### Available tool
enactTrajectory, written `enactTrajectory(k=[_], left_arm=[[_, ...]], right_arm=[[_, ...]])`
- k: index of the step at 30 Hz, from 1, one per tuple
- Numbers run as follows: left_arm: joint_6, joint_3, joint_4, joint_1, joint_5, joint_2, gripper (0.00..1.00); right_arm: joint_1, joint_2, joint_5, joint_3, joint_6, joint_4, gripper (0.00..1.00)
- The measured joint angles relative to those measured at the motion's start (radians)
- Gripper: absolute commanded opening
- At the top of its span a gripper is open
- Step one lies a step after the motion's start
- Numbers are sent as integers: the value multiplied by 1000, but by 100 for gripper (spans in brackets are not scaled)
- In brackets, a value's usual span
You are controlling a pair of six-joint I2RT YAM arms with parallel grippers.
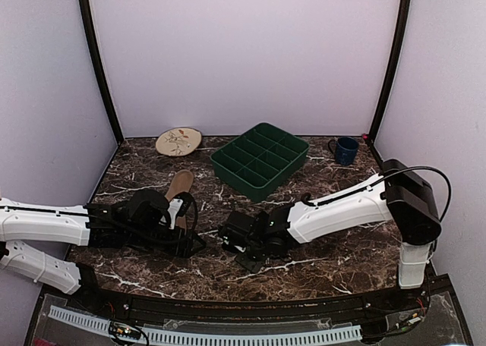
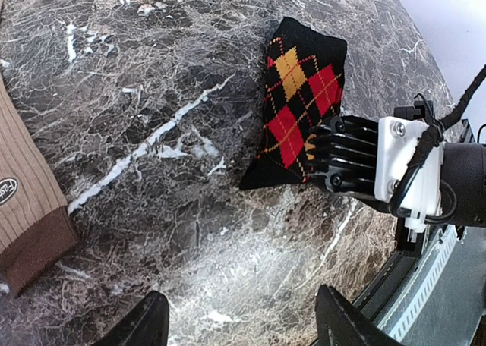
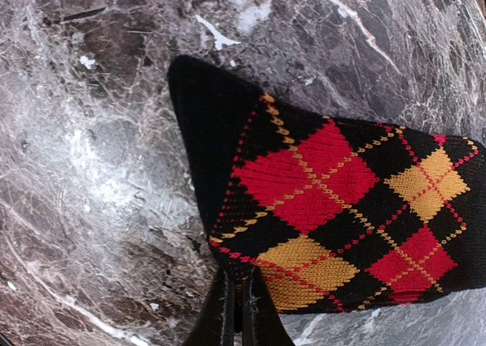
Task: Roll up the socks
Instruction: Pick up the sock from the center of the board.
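The black argyle sock lies flat on the marble table, folded short; it also shows in the left wrist view. My right gripper is shut, pinching the sock's near edge; it also shows in the left wrist view and in the top view. The tan-brown sock lies stretched out flat behind my left arm, its darker cuff at the left of the wrist view. My left gripper is open and empty over bare marble, just left of the argyle sock, and shows in the top view.
A green compartment tray stands at the back centre. A blue mug is at the back right. A round beige plate with a leaf drawing is at the back left. The table's front edge runs close in front of my right gripper.
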Motion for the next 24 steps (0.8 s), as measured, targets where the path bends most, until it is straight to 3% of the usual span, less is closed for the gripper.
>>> enactTrajectory(k=[24], left_arm=[[158, 48, 103, 0, 129, 136, 69]], right_arm=[[-181, -105, -579, -187, 135, 192, 0]])
